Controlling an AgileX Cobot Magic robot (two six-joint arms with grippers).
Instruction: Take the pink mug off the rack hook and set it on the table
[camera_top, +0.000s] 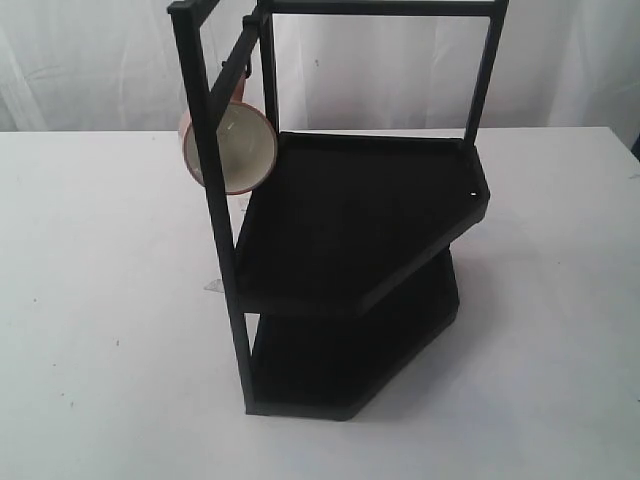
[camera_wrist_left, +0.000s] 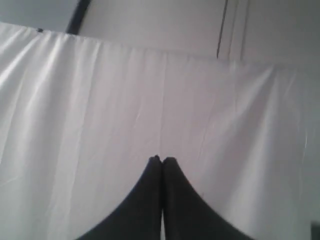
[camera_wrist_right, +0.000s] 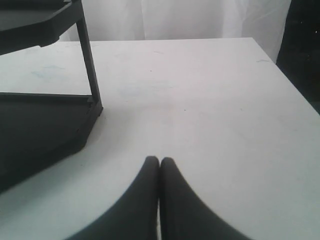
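The pink mug (camera_top: 240, 148) hangs by its handle from the rack hook (camera_top: 246, 66) on the top side bar of the tall black rack (camera_top: 350, 215), its cream inside turned toward the camera. A black upright bar partly covers the mug. Neither gripper appears in the exterior view. My left gripper (camera_wrist_left: 161, 160) is shut with nothing in it and faces a white curtain. My right gripper (camera_wrist_right: 159, 161) is shut and empty, low over the white table (camera_wrist_right: 210, 110), with the rack's foot and lower shelf (camera_wrist_right: 45, 125) off to one side.
A white curtain (camera_top: 90, 60) hangs behind the table. The table's far right edge (camera_wrist_right: 285, 75) meets a dark area. A small pale scrap (camera_top: 214, 287) lies on the table by the rack's left post.
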